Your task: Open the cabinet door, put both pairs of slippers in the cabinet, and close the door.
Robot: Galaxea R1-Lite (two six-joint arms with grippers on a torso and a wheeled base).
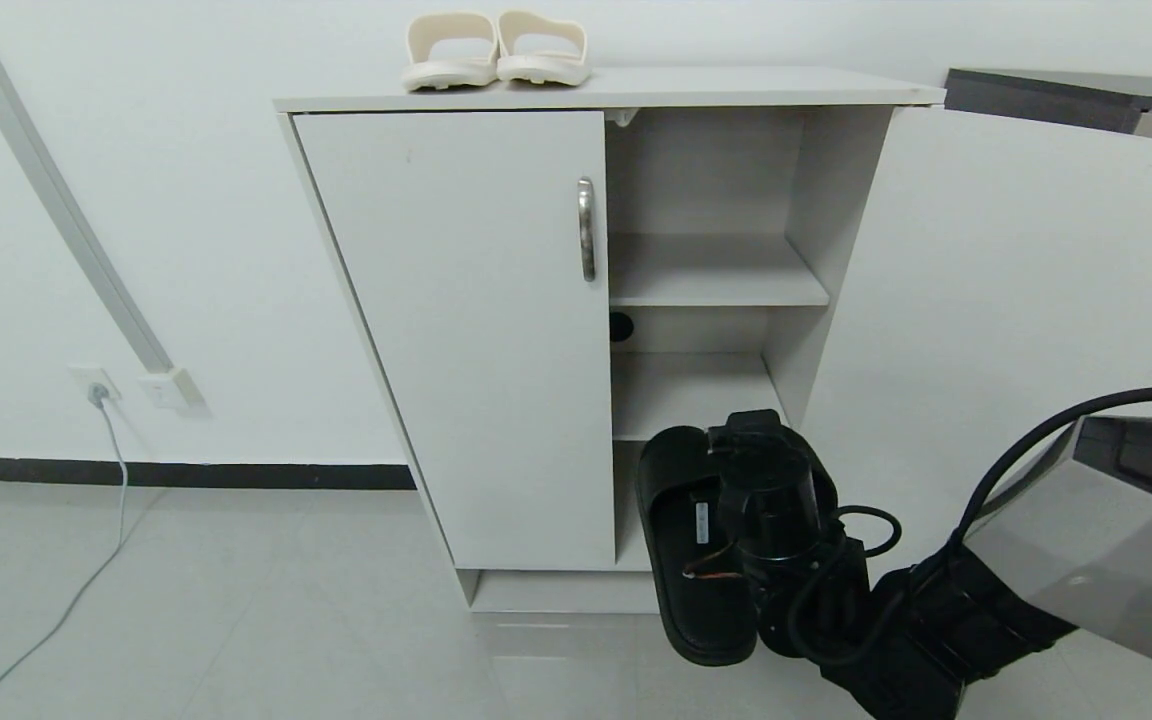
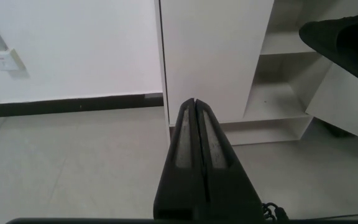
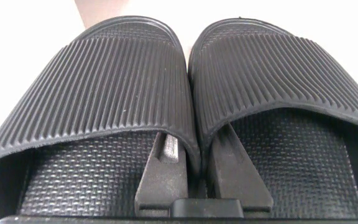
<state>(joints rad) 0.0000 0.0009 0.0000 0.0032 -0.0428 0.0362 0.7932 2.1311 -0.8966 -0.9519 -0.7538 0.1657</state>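
Head view: the black slippers hang just near of the open right half of the cabinet, long axis pointing far toward the lower shelf. On the right gripper, jaws are clamped on both inner straps, arm low. The cream slippers sit on top. On the left gripper, jaws are together, farther left.

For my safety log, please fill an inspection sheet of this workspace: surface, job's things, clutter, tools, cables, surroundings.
Surface: tiled floor, cabinet standing on it.
Job's things: right door open, left door shut; cream slippers on the cabinet top; black slippers held before the lower shelves.
Clutter: nothing seen.
Tools: right tool shut on the black slippers; left tool shut, empty, above the floor.
Cables: grey cord from the wall socket over the floor; black cable on the right arm.
Surroundings: white wall, black skirting.
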